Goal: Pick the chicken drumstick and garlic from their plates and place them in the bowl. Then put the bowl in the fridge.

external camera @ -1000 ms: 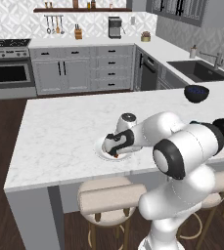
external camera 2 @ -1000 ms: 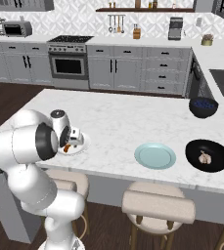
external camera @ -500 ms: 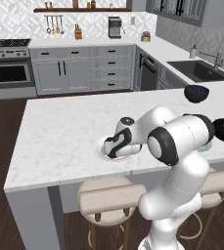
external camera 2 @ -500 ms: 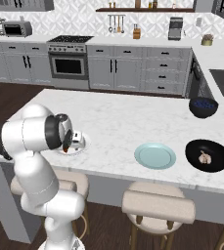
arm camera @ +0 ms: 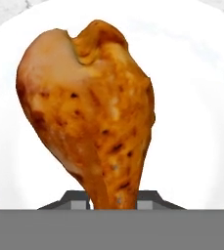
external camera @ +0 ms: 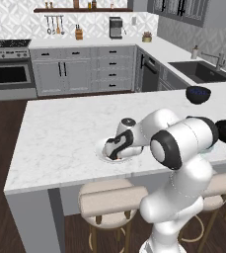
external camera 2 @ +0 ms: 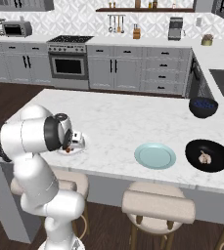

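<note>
At the left of the marble bench (external camera: 60, 133) we see the white plate (external camera: 101, 149) near the front edge, with our hand bent low over it and the fingers (external camera: 115, 154) down at its surface. In the hand view the chicken drumstick (arm camera: 91, 107) lies on that white plate (arm camera: 196, 97), thick end away from us and narrow end running down between the fingers (arm camera: 111, 200), whose dark tips sit just beside the bone on either side; we cannot tell whether they are pressing on it or merely bracketing it. From the right base view the same plate (external camera 2: 77, 150) peeks out past the wrist, with a glimpse of the orange drumstick (external camera 2: 69, 148) on it. Further right along the bench (external camera 2: 118, 122) lies the pale blue-teal plate (external camera 2: 155, 155), bare on top. Just beside it to the right sits the black plate (external camera 2: 208, 155), with the garlic (external camera 2: 205, 157) resting on it. Behind that plate, toward the far edge, stands the smaller dark blue bowl (external camera 2: 203, 107).
</note>
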